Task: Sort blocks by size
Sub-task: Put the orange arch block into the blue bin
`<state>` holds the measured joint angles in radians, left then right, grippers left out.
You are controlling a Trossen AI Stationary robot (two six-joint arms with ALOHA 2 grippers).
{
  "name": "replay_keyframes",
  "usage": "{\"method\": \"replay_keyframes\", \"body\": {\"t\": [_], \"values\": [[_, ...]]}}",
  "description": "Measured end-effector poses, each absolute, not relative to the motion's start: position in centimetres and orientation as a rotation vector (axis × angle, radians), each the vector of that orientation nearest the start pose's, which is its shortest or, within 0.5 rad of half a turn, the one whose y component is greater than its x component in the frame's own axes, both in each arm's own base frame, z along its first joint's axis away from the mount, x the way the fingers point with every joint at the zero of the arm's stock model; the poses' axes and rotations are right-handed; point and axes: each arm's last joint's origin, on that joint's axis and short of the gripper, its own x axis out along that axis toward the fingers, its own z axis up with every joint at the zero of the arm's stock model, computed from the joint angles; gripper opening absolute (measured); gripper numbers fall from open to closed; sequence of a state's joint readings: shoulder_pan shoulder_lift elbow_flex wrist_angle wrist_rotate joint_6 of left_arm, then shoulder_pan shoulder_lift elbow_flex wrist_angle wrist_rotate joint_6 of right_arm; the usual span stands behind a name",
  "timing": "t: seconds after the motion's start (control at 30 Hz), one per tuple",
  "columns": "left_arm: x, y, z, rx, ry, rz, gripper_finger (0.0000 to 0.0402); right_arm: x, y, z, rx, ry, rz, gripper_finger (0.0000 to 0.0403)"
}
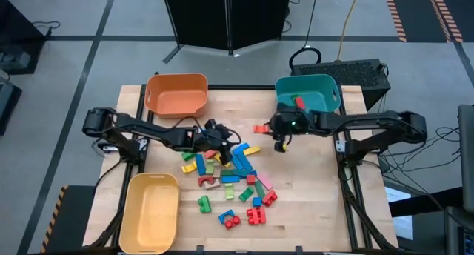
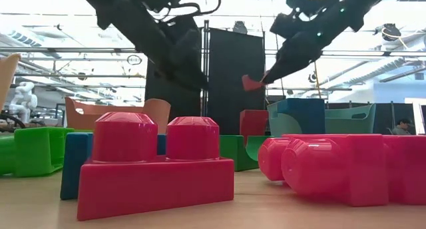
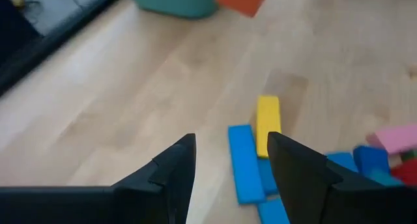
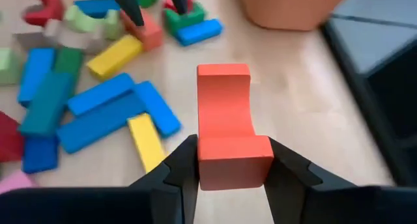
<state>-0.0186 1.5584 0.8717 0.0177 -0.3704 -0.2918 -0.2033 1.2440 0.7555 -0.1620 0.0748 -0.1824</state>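
Observation:
Many small blocks (image 1: 229, 177), red, blue, green, yellow and pink, lie in a loose pile in the middle of the wooden table. My right gripper (image 1: 271, 128) is at the near left corner of the teal bin (image 1: 307, 95) and is shut on a red arch block (image 4: 225, 113), above the table. My left gripper (image 1: 221, 142) is open and empty over the far part of the pile. In its wrist view its fingers (image 3: 176, 172) stand above a blue bar (image 3: 244, 162) and a yellow bar (image 3: 268, 123). My right gripper pinches the red arch block between its two fingers, on the two side faces at its thick end (image 4: 231, 160). The fingers come slanting down from the table's right side. The rest of the block sticks out past the fingertips, clear of the table (image 2: 253, 82).
An orange bin (image 1: 176, 93) stands at the far left and a yellow bin (image 1: 150, 210) at the near left. The teal bin holds a red and a green block (image 1: 299, 102). Bare table lies between the pile and the teal bin.

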Motion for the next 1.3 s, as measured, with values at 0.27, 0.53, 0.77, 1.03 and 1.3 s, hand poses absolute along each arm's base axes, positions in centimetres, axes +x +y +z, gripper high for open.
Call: {"method": "replay_keyframes", "body": {"t": [0.27, 0.53, 0.77, 1.03, 1.3], "values": [[30.6, 0.6, 20.9, -0.143, 0.647, 0.469, 0.0189, 21.4, -8.3, 25.7, -0.129, 0.661, -0.383, 0.0122], [30.3, 0.6, 20.2, -0.127, 0.711, 0.477, 0.0189, 18.6, -12.2, 25.7, -0.048, 0.714, -0.574, 0.0123], [30.2, 0.6, 20.1, -0.169, 0.717, 0.497, 0.0190, 16.7, -15.4, 25.0, 0.054, 0.740, -0.738, 0.0123], [30.1, 0.6, 20.1, -0.167, 0.721, 0.499, 0.0190, 15.5, -18.8, 22.2, 0.221, 0.836, -0.769, 0.0123], [30.1, 0.7, 20.1, -0.129, 0.723, 0.509, 0.0182, 15.3, -21.4, 18.6, 0.305, 0.942, -0.793, 0.0123]]}}
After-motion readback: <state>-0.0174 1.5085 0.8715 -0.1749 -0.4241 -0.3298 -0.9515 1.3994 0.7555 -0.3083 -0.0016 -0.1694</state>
